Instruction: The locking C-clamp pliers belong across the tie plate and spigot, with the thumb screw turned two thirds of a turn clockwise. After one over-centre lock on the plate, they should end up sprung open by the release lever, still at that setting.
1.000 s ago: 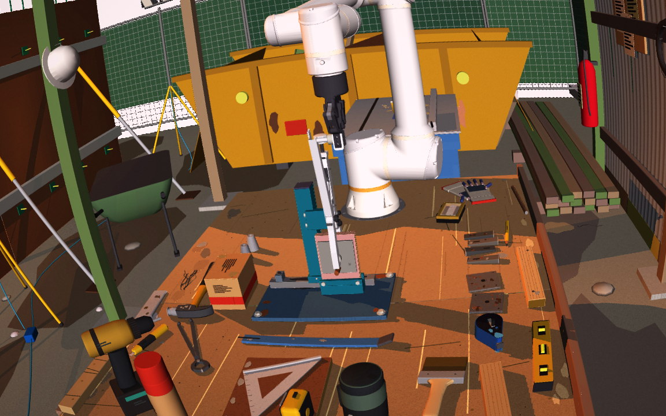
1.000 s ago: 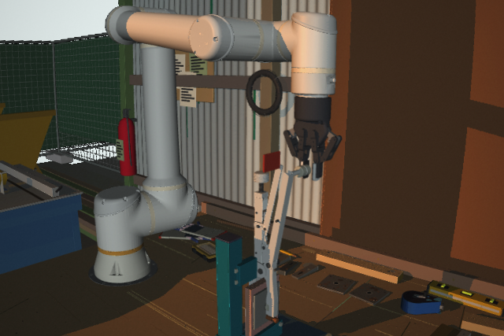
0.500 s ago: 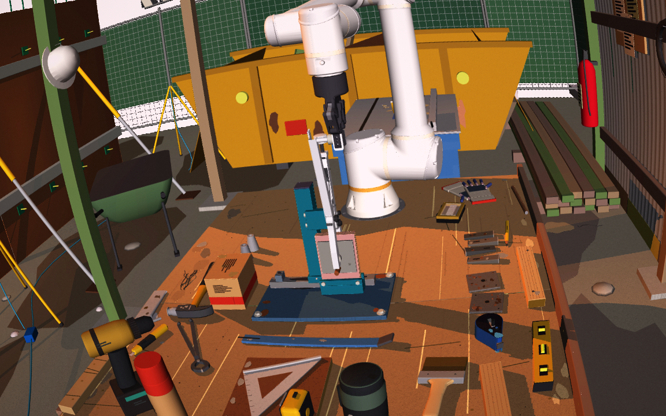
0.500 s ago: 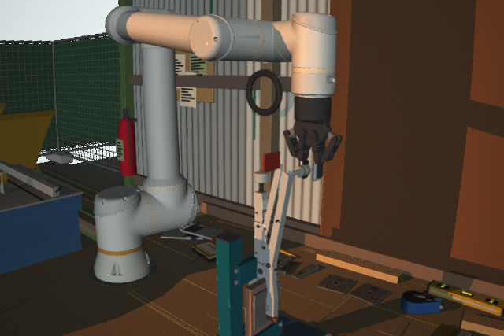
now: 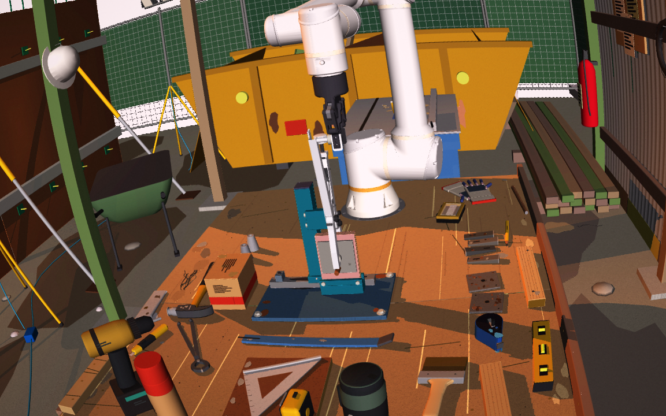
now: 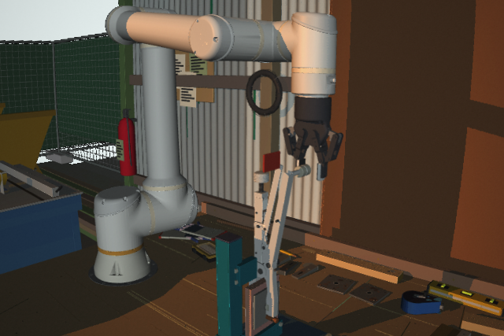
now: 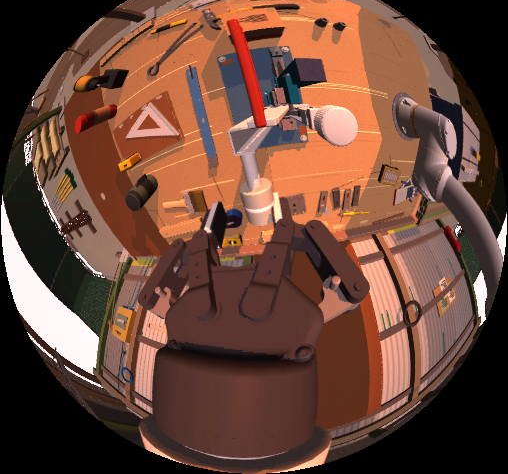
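Note:
The locking C-clamp pliers (image 5: pixel 327 202) (image 6: pixel 268 234) stand upright, jaws down at the pink-edged tie plate (image 5: pixel 336 257) on the teal fixture post (image 5: pixel 305 227), with their two pale handles spread apart at the top. The thumb screw (image 6: pixel 303 170) (image 7: pixel 257 200) juts sideways from the top of one handle. A red release lever (image 6: pixel 271 161) (image 7: pixel 246 72) shows by the other handle. My gripper (image 5: pixel 334 138) (image 6: pixel 311 166) (image 7: pixel 248 214) is open around the thumb screw and holds nothing.
The teal fixture post stands on a blue base plate (image 5: pixel 325 302) in the middle of the work floor. Loose tools lie around it: a blue bar (image 5: pixel 317 341), a cardboard box (image 5: pixel 229 282), a drill (image 5: pixel 113 341), steel plates (image 5: pixel 484 282) and a tape (image 5: pixel 489 330).

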Available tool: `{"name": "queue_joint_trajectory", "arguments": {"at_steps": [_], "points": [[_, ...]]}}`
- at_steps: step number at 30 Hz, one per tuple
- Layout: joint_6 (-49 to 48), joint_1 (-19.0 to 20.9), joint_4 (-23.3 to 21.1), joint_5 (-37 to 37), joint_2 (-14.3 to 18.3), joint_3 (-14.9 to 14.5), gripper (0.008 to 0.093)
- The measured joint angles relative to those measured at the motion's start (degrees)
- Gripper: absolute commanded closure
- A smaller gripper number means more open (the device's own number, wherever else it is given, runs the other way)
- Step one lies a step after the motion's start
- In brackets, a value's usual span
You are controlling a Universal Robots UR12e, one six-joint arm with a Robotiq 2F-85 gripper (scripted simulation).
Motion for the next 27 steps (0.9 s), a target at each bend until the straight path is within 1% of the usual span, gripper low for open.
{"name": "queue_joint_trajectory", "arguments": {"at_steps": [11,27], "points": [[0.00,0.00,0.60,0.00,-0.06,-0.49,0.0494],[0.00,0.00,5.24,0.00,-0.48,-4.80,0.0494]]}}
